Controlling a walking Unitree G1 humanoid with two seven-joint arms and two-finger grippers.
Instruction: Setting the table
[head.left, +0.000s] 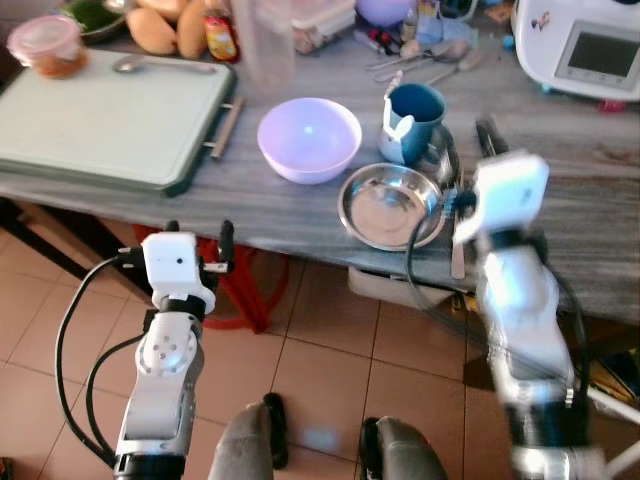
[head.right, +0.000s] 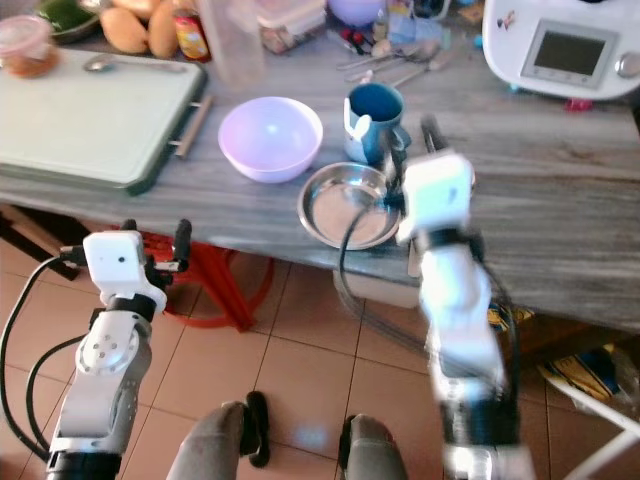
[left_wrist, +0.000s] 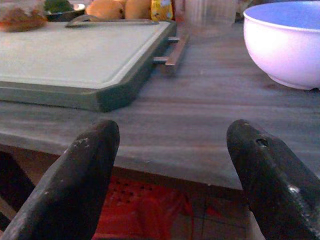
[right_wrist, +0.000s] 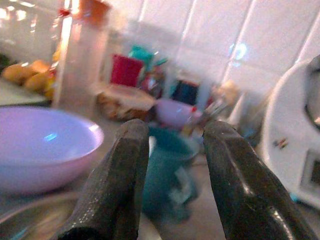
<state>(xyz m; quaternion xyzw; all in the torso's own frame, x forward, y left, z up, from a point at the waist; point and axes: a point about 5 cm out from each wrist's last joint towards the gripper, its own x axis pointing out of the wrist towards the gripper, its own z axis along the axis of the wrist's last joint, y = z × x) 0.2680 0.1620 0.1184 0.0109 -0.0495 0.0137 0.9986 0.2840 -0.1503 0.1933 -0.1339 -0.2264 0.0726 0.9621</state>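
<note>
From the head, the right claw (head.left: 485, 135) reaches over the table (head.left: 300, 205) beside the blue mug (head.left: 413, 118), with the steel bowl (head.left: 390, 205) just below. The mug looks stiff, light and glossy; its rim seems the surest hold. The right wrist view shows fingers parted narrowly. The left claw (left_wrist: 172, 165) gapes wide, empty, at the table edge
</note>
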